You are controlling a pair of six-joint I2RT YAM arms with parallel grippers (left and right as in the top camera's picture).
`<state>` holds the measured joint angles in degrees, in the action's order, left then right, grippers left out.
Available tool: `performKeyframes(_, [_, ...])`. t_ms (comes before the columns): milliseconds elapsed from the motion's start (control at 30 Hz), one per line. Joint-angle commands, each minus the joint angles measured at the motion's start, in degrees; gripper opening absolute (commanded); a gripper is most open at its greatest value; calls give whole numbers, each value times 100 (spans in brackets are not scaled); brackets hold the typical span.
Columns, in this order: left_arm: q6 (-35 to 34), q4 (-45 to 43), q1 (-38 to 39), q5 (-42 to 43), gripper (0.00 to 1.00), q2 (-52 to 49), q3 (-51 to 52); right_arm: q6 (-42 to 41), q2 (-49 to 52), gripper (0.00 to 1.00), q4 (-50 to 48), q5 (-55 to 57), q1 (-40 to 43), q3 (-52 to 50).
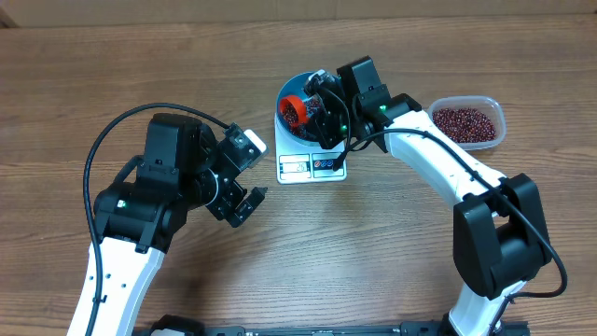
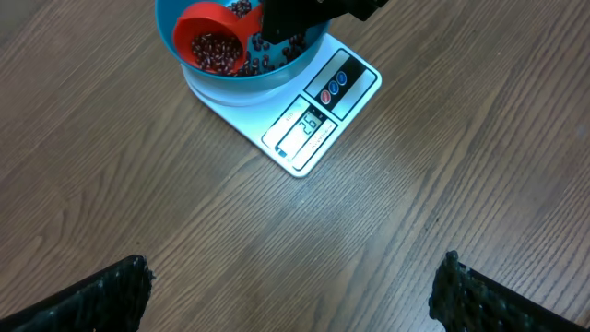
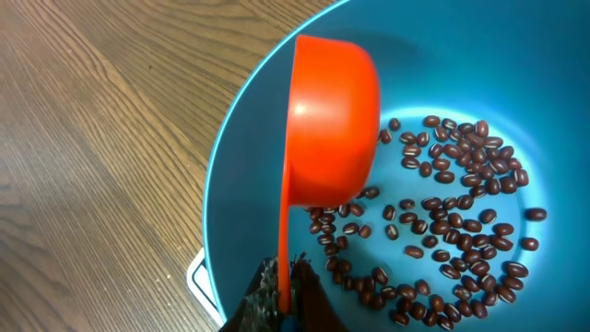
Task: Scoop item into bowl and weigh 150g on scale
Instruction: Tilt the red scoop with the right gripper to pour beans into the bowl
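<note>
The right fingers (image 3: 313, 309) clamp the orange scoop (image 3: 332, 120), seemingly tipped, inside the bowl (image 3: 240, 157) on the scale (image 2: 318, 120); beans (image 3: 461, 212) dot its floor; left fingers (image 2: 101, 300) gape over the counter (image 2: 461, 184).

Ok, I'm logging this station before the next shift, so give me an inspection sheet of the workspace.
Surface: wooden table, no spills seen.
Job's things: blue bowl sits on the white scale; beans scattered inside it, more in the clear tub.
Clutter: nothing seen.
Hands: right hand shut on orange scoop handle, scoop tipped over the bowl; left hand open above bare table.
Cables: black cable loops off the left arm; a second cable runs along the right arm.
Surroundings: nothing seen.
</note>
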<state>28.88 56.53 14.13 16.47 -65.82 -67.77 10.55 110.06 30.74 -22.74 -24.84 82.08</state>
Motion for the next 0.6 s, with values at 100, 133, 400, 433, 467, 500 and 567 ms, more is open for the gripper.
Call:
performKeyframes(100, [-61, -20, -28, -17, 100, -20, -140, 24, -232, 4, -61, -127, -24, 166])
performKeyframes(133, [-61, -20, -28, -17, 100, -20, -140, 22, -232, 4, -61, -79, -22, 166])
performKeyframes(400, [-61, -20, -28, -17, 100, -20, -140, 0, -232, 4, -13, 321, -22, 155])
performKeyframes(433, [-61, -20, -28, -17, 100, -20, -140, 0, -229, 4, 4, 321, -22, 155])
performKeyframes(467, [-61, -20, -28, -17, 100, -20, -140, -13, -225, 4, 17, 321, -22, 155])
performKeyframes(500, [-61, -20, -28, -17, 100, -20, -140, -90, -225, 4, 13, 321, -22, 155])
performKeyframes(567, [-61, -20, -28, -17, 100, -20, -140, -129, -225, 4, 13, 321, -22, 155])
